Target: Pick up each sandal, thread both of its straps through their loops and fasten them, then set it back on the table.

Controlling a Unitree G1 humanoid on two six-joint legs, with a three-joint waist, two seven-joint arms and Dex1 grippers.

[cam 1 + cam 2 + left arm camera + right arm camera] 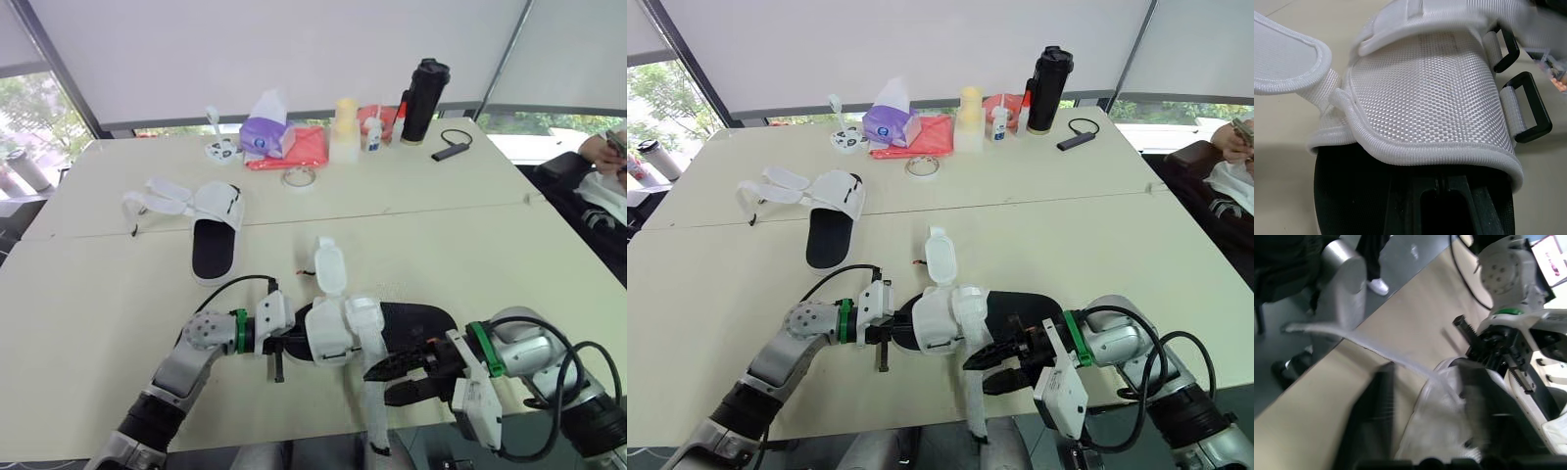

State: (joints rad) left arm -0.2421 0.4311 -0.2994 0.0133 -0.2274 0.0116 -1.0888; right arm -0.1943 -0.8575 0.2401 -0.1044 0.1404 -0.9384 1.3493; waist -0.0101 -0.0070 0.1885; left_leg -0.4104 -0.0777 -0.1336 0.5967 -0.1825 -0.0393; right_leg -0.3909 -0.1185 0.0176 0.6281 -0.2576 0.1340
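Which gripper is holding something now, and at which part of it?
The left gripper holds the near sandal by the end of its black sole. The right gripper, jaws open at the hanging strap, holds nothing.

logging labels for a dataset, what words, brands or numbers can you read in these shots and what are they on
No text can be read.
purple tissue pack: print too small to read.
small bottle: blue label, too small to read.
black tumbler: no lettering to be made out.
held sandal: plain white mesh seen close up, no mark on it.
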